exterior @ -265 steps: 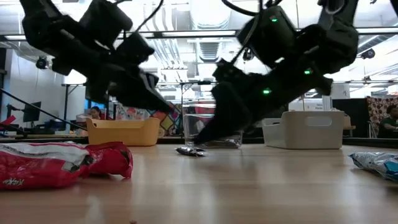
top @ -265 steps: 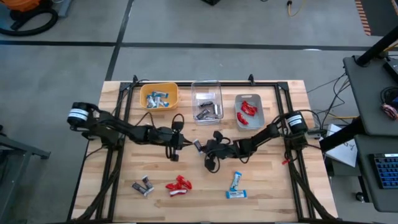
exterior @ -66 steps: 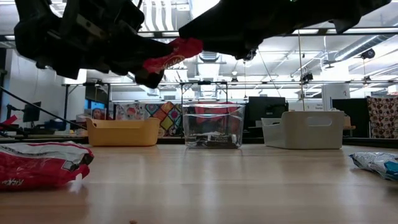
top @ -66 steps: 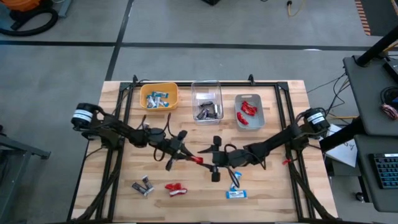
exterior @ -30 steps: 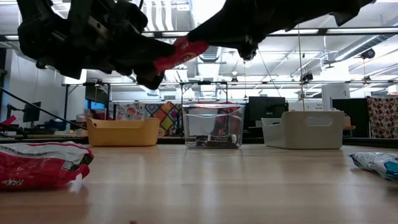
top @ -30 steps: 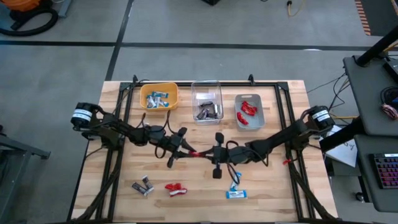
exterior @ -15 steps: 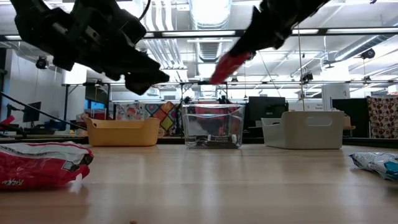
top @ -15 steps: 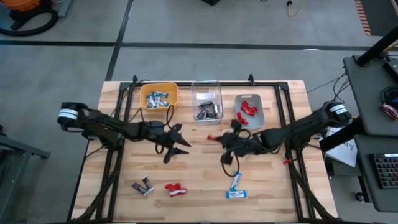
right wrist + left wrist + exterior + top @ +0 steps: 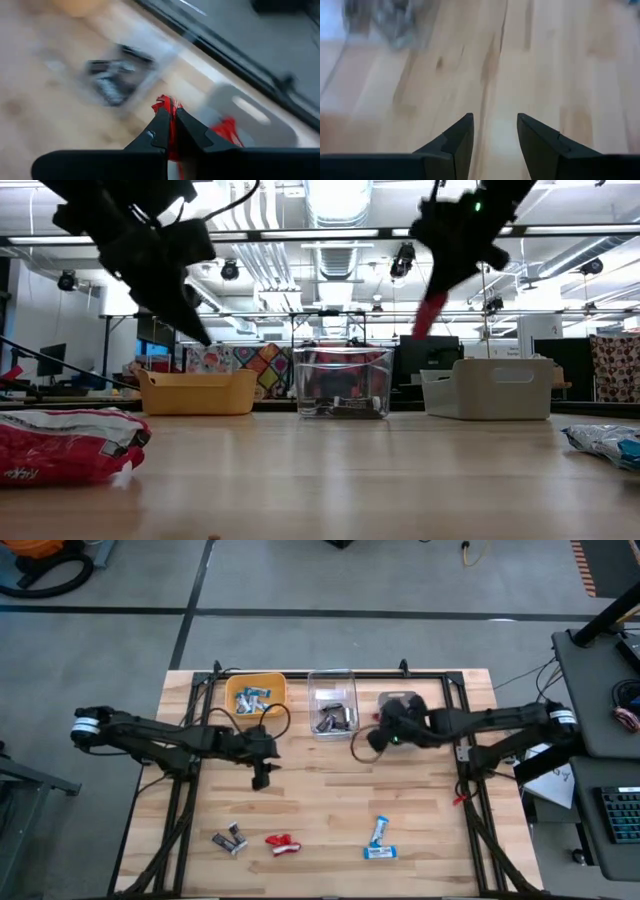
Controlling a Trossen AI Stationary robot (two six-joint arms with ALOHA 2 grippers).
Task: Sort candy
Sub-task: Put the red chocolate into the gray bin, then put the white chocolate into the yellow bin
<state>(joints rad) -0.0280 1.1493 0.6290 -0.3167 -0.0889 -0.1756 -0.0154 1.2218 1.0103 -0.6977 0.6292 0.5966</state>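
While the right gripper (image 9: 385,733) hangs over the grey bin (image 9: 415,706) at the upper right of the high view, its fingers (image 9: 159,131) are pinched tight on a red candy (image 9: 170,114). In the low view that candy (image 9: 429,312) dangles from the gripper (image 9: 440,288) above and between the clear bin (image 9: 341,383) and the grey bin (image 9: 490,387). More red candy (image 9: 226,128) seems to lie in the grey bin under it, though the right wrist view is blurred.

At centre left of the high view the left gripper (image 9: 262,776) points down at bare table (image 9: 330,800), below the yellow bin (image 9: 255,695). Its fingers (image 9: 457,139) stand apart with nothing between them, only wood beneath.

Blue-and-white candy (image 9: 253,698) sits in the yellow bin, and brown candy (image 9: 335,719) in the clear bin (image 9: 332,703).

Along the lower part of the high view, loose pieces lie on the table: brown ones (image 9: 231,839) at lower left, a red one (image 9: 283,843) just to their right, and two blue-and-white ones (image 9: 379,838) at lower centre right. In the low view the red one (image 9: 72,444) fills the lower left, and a blue-and-white one (image 9: 606,443) shows at the right edge.
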